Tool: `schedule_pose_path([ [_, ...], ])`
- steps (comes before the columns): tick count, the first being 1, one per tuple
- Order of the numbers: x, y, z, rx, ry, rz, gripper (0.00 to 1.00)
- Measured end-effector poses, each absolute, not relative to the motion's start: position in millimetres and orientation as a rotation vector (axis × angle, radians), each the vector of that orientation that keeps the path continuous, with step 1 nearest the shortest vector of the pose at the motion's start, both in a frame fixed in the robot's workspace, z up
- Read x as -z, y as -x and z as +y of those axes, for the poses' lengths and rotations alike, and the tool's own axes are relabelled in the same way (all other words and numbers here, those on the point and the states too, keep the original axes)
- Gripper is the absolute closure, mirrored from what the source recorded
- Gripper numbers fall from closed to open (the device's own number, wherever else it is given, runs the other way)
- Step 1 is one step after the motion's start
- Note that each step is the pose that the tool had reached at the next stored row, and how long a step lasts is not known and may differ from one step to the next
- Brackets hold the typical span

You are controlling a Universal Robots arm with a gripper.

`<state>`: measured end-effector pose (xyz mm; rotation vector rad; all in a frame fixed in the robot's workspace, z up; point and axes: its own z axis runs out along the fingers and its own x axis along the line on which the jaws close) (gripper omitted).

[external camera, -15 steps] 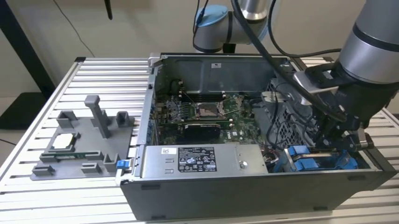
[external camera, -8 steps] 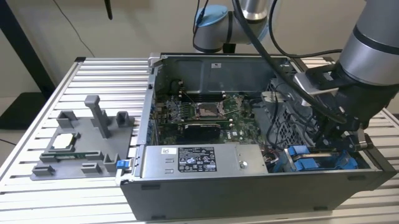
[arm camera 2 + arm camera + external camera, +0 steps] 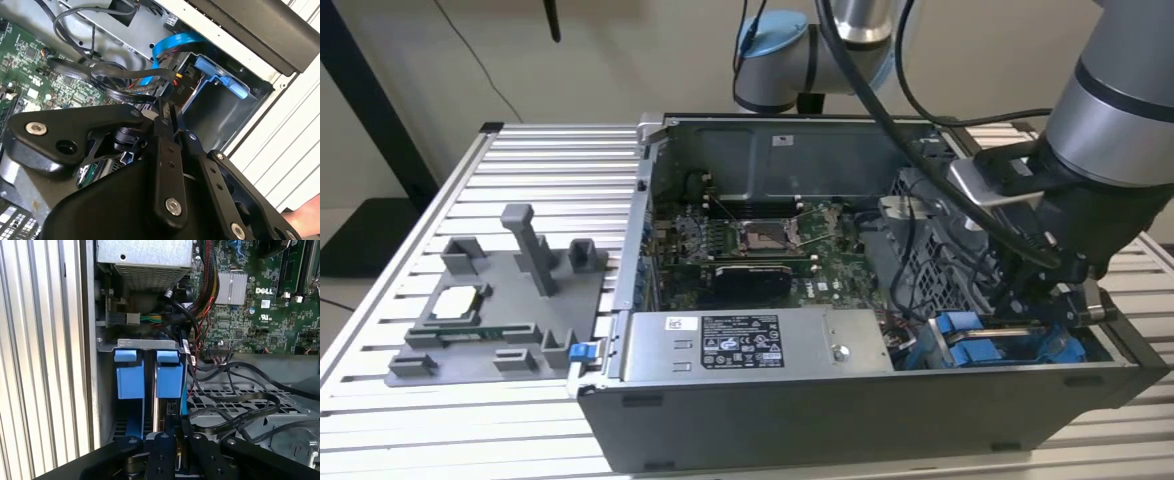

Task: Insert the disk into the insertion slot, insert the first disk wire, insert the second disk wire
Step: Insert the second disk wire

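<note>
My gripper (image 3: 1051, 318) reaches down into the near corner of the open computer case, on the exterior view's right. Its black fingers (image 3: 161, 125) are pressed together. The tips sit against a dark connector (image 3: 182, 86) with red and yellow wires at the mouth of the insertion slot (image 3: 145, 344), a grey bay. I cannot tell whether anything is pinched between them. The disk (image 3: 169, 380), in its blue carrier, stands edge-on in the bay beside a second blue carrier (image 3: 129, 377). A flat black wire (image 3: 235, 412) loops next to the fingers, and a blue wire (image 3: 172, 45) curves behind them.
The motherboard (image 3: 747, 240) fills the case floor, with the power supply (image 3: 747, 345) along the near wall. Cable bundles (image 3: 205, 285) crowd the space above the bay. A grey fixture (image 3: 494, 300) stands on the slatted table (image 3: 400, 420) at the exterior view's left.
</note>
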<state>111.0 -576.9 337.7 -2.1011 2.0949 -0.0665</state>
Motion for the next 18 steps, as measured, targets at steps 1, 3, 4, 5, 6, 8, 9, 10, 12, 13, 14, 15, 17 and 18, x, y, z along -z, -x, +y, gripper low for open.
schedule_pose_path([
  [1,-337.2,-111.0,-576.9,0.067,2.101,2.095,1.00],
  [3,-333.9,-111.0,-577.0,0.068,2.102,2.095,1.00],
  [4,-332.6,-110.9,-577.0,0.069,2.102,2.095,1.00],
  [5,-332.2,-110.9,-577.0,0.068,2.101,2.095,1.00],
  [6,-332.2,-110.9,-577.0,0.066,2.100,2.094,1.00],
  [8,-337.1,-110.9,-576.9,0.061,2.097,2.092,0.00],
  [9,-342.1,-110.9,-576.9,0.062,2.098,2.092,0.00],
  [10,-346.6,-110.9,-576.9,0.062,2.098,2.093,0.00],
  [12,-351.3,-110.9,-576.9,0.062,2.098,2.093,0.00],
  [13,-352.6,-110.9,-577.0,0.062,2.098,2.092,0.00],
  [14,-354.2,-110.9,-576.9,0.062,2.098,2.093,0.00],
  [15,-355.2,-110.9,-576.9,0.062,2.098,2.093,0.00],
  [17,-357.1,-110.9,-576.9,0.062,2.098,2.093,0.00],
  [18,-358.1,-110.9,-576.9,0.062,2.098,2.093,0.00],
])
